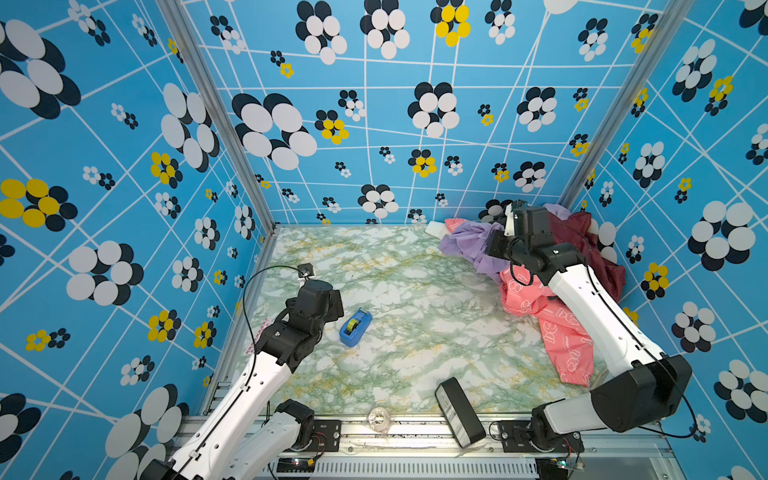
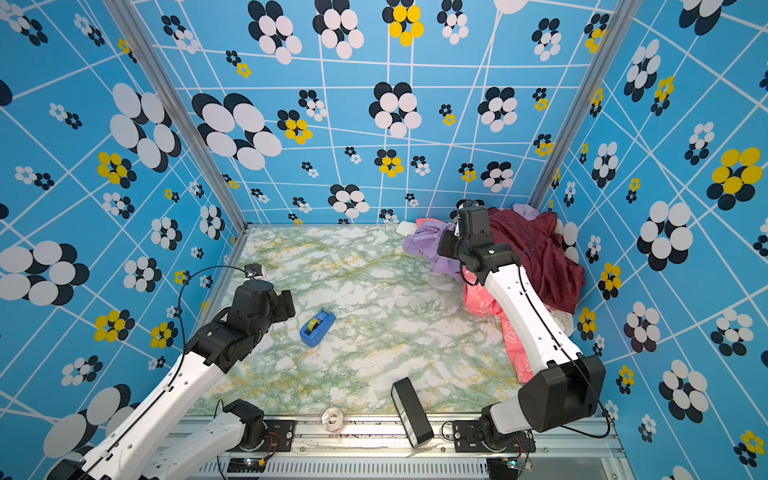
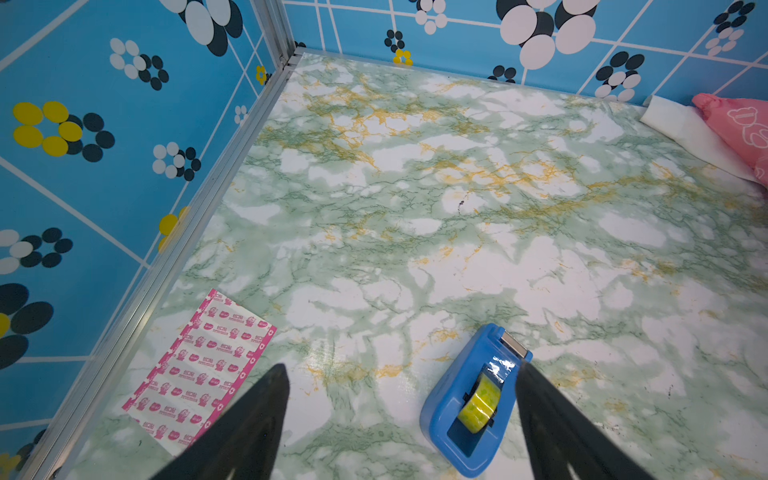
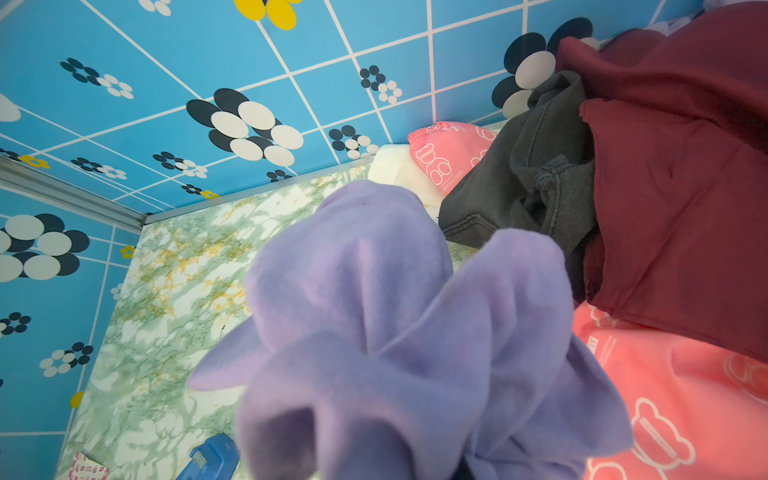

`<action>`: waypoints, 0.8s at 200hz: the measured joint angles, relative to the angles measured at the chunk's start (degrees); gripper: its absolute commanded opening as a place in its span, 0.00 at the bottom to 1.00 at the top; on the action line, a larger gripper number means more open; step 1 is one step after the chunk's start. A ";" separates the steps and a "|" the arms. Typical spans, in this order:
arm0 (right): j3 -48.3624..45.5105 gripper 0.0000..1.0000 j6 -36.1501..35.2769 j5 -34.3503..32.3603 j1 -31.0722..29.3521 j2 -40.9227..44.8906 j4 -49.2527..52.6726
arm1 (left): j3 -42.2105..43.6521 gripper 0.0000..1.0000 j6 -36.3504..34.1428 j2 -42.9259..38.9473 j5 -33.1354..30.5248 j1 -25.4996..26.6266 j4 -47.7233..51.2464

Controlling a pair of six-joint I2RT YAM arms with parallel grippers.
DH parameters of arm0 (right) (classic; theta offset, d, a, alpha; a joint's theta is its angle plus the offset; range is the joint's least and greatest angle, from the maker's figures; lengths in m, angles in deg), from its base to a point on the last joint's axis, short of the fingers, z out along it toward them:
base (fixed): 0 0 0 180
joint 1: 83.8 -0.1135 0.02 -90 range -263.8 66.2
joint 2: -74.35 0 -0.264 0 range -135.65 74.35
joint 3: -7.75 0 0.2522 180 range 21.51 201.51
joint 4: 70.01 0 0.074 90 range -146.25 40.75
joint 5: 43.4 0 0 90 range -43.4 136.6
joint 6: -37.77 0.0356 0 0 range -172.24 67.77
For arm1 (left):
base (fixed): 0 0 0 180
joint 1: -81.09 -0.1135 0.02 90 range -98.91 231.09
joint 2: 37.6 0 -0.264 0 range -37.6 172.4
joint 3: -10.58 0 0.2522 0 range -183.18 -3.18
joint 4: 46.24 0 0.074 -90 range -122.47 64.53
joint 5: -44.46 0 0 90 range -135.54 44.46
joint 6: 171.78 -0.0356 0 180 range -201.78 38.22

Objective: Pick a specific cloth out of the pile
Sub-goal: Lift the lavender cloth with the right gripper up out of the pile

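Reaching into the far right corner of a green-and-white marbled table [image 1: 395, 291], the right gripper [image 1: 492, 246] is pressed together on a plain, soft lavender cloth [image 1: 465, 245]. Its fingers are buried in the fabric. In the right wrist view the lavender cloth [image 4: 374, 311] bunches close to the lens in thick folds. It sits at the left edge of the pile [image 1: 602, 266], touching it. The pile holds a shiny maroon garment [image 1: 573, 228], a pink garment with white bear outlines [image 1: 559, 336], a crumpled dark grey garment [image 4: 536, 178] and some white fabric [image 1: 436, 227] by the back wall. The left gripper [image 3: 401, 368] hangs over the table's left side, well apart from the pile, jaws spread and holding nothing. Just beside it lies a blue plastic tape dispenser [image 1: 355, 328]. A pink-and-white sheet of plasters [image 3: 199, 374] lies flat by the left wall. A black rectangular box [image 1: 459, 411] rests at the near edge.
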 measured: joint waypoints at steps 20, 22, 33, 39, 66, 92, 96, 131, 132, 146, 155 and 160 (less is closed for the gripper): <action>0.00 0.00 0.04 0.39 0.00 0.94 -0.02 | 0.00 0.86 0.15 -0.13 -0.17 0.00 0.00; 0.00 0.00 0.04 0.44 0.00 1.03 -0.02 | 0.00 0.86 0.15 -0.15 -0.20 0.00 0.00; 0.00 0.00 0.13 0.76 0.00 1.49 -0.07 | 0.00 0.86 0.20 -0.28 -0.42 0.00 0.02; 0.00 0.00 0.24 0.87 0.00 1.75 -0.09 | 0.02 0.86 0.26 -0.39 -0.52 0.00 0.02; 0.00 0.00 0.76 1.25 0.00 2.84 -0.70 | 0.33 0.86 0.85 -1.51 -1.33 0.00 0.00; 0.00 0.00 1.33 1.46 0.00 3.87 -1.77 | 0.76 0.86 1.07 -2.47 -2.08 0.00 0.07; 0.00 0.00 1.53 1.49 0.00 4.07 -1.95 | 0.76 0.86 1.07 -2.51 -2.16 0.00 0.04; -0.11 0.00 2.54 2.05 0.00 6.10 -4.28 | 0.81 0.86 1.11 -2.60 -2.58 0.00 0.04; -0.11 0.00 2.58 2.08 0.00 6.16 -4.33 | 0.81 0.86 1.09 -2.60 -2.58 0.00 0.04; -0.11 0.00 2.73 2.27 0.00 6.91 -5.20 | 0.81 0.86 1.16 -2.60 -2.58 0.00 0.04; -0.11 0.00 2.82 2.45 0.00 7.23 -5.68 | 0.83 0.86 1.27 -2.60 -2.58 0.00 0.04; -0.11 0.00 2.84 2.51 0.00 7.37 -5.90 | 0.83 0.86 1.29 -2.60 -2.58 0.00 0.04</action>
